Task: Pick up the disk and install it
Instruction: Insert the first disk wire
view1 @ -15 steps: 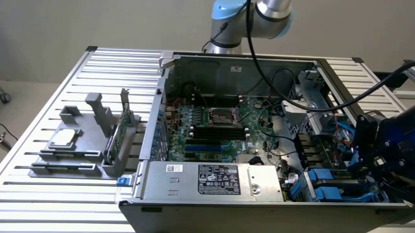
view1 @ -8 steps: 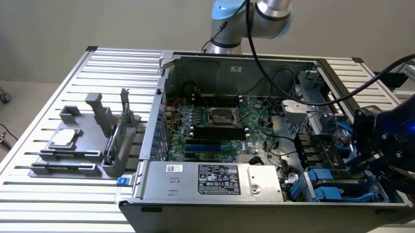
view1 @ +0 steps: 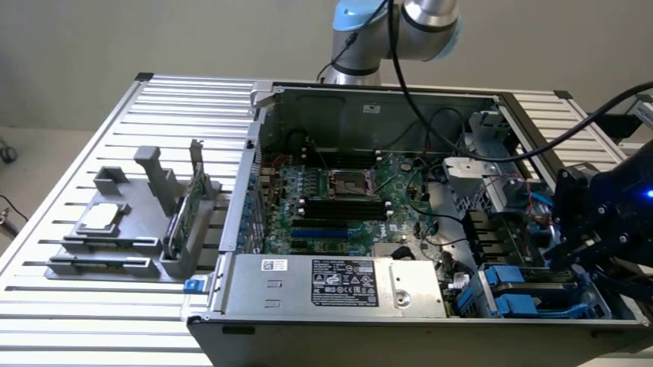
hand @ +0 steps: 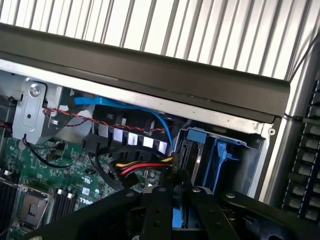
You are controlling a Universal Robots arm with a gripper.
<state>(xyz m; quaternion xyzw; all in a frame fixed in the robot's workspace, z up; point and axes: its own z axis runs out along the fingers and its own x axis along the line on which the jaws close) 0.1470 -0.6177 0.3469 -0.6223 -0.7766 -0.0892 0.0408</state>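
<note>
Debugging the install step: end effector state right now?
The end effector: closed, holding what looks like the black connector of the red-yellow wires.

The counter (view1: 61, 306) is pale silver-white with ribbed stripes running across it. The open case (view1: 306, 336) is dark grey outside, and the motherboard (view1: 337, 206) inside is green with black slots. The power supply (view1: 337, 287) is grey with a black label. Drive bay rails (view1: 510, 294) are bright blue. The claw (hand: 175, 210) is black, next to a blue cable (hand: 125, 102) and red-yellow wires (hand: 142, 167).
</note>
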